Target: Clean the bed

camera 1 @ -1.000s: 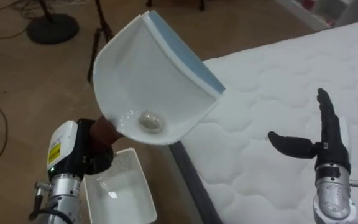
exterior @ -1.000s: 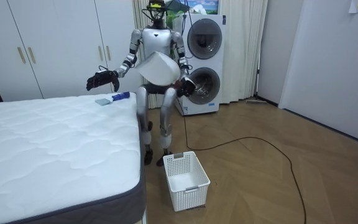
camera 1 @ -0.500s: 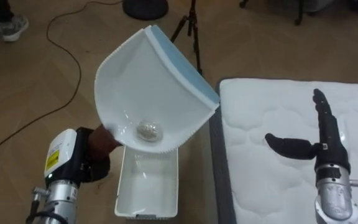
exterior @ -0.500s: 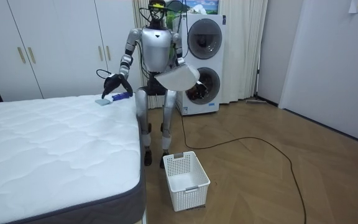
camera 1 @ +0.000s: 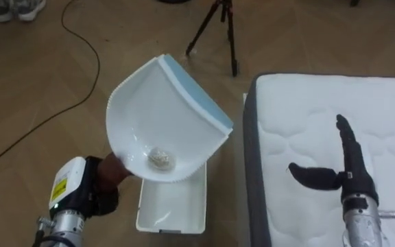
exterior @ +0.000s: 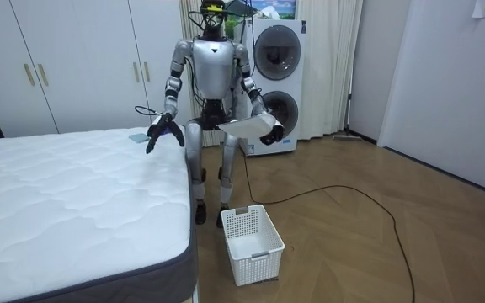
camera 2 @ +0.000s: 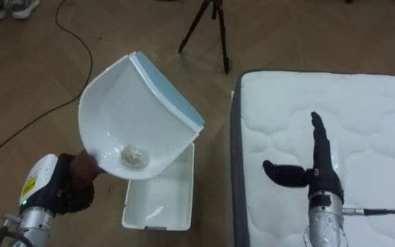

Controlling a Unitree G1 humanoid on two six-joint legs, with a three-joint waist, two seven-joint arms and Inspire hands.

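Observation:
My left hand [camera 1: 105,181] is shut on the handle of a white dustpan [camera 1: 162,113] with a blue front edge, held tilted up over the floor. A small crumpled paper ball [camera 1: 161,158] lies in the dustpan's low end. Just under it a white plastic basket [camera 1: 173,208] stands on the floor beside the bed [camera 1: 389,116]. My right hand [camera 1: 339,174] is open, fingers straight, above the white mattress near its corner. In the room view I stand at the bed's far corner, with the dustpan [exterior: 247,126] at waist height and the basket [exterior: 253,243] in front of me.
A tripod [camera 1: 219,27] stands on the wooden floor beyond the basket, and a dark cable [camera 1: 74,89] runs across the floor at the left. A small blue thing [exterior: 138,136] lies on the bed's corner. Stacked washing machines [exterior: 276,80] and wardrobes stand behind me.
The dustpan has come down from chest height to waist height, over the basket. My right hand has sunk towards the mattress. The eye views have shifted along the bed's edge.

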